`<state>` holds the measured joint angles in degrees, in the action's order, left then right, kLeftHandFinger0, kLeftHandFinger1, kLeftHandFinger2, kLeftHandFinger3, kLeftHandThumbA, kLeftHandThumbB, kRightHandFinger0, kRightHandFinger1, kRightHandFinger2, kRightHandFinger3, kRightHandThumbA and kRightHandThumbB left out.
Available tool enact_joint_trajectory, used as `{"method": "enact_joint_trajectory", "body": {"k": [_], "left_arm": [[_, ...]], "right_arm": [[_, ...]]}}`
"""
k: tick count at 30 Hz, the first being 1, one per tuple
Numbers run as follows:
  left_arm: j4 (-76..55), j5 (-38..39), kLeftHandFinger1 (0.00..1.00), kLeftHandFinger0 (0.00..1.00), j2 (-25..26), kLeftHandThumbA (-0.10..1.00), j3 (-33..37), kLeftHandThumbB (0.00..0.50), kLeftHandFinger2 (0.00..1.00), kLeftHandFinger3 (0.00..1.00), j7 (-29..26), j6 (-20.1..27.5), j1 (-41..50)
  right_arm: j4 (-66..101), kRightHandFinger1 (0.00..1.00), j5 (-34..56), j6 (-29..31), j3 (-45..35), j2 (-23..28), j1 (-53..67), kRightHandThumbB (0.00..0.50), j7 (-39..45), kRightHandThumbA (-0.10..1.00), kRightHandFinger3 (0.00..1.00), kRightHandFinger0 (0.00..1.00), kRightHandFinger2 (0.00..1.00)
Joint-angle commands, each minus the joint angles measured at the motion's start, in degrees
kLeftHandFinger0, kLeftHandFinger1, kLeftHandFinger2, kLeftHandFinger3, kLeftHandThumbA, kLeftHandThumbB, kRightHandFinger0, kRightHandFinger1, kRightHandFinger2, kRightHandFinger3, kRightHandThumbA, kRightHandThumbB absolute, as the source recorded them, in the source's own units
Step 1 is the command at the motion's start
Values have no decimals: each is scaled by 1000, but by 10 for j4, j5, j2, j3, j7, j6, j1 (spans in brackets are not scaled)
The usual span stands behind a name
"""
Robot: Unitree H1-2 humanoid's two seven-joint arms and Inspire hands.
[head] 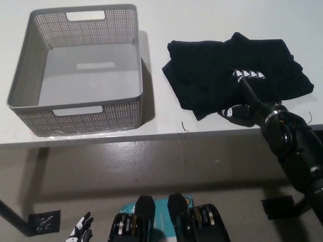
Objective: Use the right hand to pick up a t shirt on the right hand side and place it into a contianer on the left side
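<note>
White table (212,20), right hand (247,93) spread, ungrasping, on t-shirt (212,70) near front edge; basket (30,65) apart

Light: bright, even, from above my head.
Shadows: soft, right of the basket (75,65), under the desk (212,20).
Focus: sharp, slight grain.

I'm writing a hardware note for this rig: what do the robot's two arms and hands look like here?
The right hand is black with white markings at the fingertips and thumb tip, on a thick black arm with a silvery ring at the wrist. The left hand is only partly in frame at the bottom edge: white with dark fingers. Its arm is out of view.
</note>
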<state>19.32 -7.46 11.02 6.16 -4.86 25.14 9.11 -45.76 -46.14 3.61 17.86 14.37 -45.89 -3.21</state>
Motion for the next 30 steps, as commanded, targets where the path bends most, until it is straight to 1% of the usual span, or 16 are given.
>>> {"method": "enact_joint_trajectory", "body": {"k": [1,7,8,9,11,12,13,14,15,16,18,19,22,24,27,30], "left_arm": [[-22,5,989,896,0,1000,-1,229,1000,1000,-1,18,2],[-22,6,998,905,-5,1000,-5,241,1000,1000,-2,18,3],[-22,6,996,906,-5,1000,-5,252,1000,1000,-3,18,4],[-23,4,996,906,-6,1000,-6,250,1000,1000,-4,18,4],[-23,4,995,906,-6,1000,-6,251,1000,1000,-4,18,4],[-26,9,1000,913,-7,1000,-7,254,1000,1000,-2,18,8],[-28,10,1000,914,-7,1000,-8,254,1000,1000,-1,18,9],[-28,8,1000,912,-7,1000,-9,245,1000,1000,-1,18,9],[-28,7,1000,911,-8,1000,-8,244,1000,1000,-2,18,12],[-29,6,1000,911,-8,1000,-8,243,1000,1000,-1,18,13],[-29,6,1000,910,-8,1000,-8,243,1000,1000,-1,18,13],[-25,13,1000,925,-9,1000,-7,242,1000,1000,2,18,11],[-27,13,1000,927,-10,1000,-7,241,1000,1000,1,18,13],[-25,11,1000,926,-8,1000,-8,283,1000,1000,2,18,11],[-26,14,1000,929,-9,1000,-7,273,1000,1000,6,18,11],[-27,15,1000,930,-9,1000,-7,273,1000,1000,6,18,11]], "right_arm": [[-39,1000,21,29,7,-11,-52,368,-39,1000,1000,1000,1000],[-107,1000,44,51,3,-26,-81,344,-64,958,1000,1000,1000],[-124,1000,51,61,-2,-32,-87,318,-74,817,1000,1000,1000],[-148,1000,62,76,-8,-40,-96,334,-88,759,1000,1000,1000],[-158,1000,64,81,-5,-41,-100,333,-93,756,1000,1000,1000],[-180,1000,77,112,-16,-51,-100,282,-132,489,1000,1000,1000],[-186,1000,84,127,-20,-53,-100,285,-148,435,1000,1000,1000],[-193,893,96,139,-29,-58,-100,226,-160,232,834,775,923],[-196,699,113,155,-43,-63,-93,213,-174,152,667,576,755],[-199,581,114,158,-43,-63,-93,205,-177,133,545,477,645],[-206,514,113,163,-43,-64,-95,202,-181,133,477,424,578],[-213,21,129,181,-57,-70,-91,13,-201,17,30,17,24],[-220,0,130,193,-57,-71,-90,0,-217,9,273,0,240],[-211,91,146,200,-69,-70,-91,0,-226,-29,462,0,454],[-216,144,151,218,-72,-68,-94,0,-237,-98,514,0,498],[-219,145,153,222,-70,-67,-95,0,-241,-100,518,0,499]]}}
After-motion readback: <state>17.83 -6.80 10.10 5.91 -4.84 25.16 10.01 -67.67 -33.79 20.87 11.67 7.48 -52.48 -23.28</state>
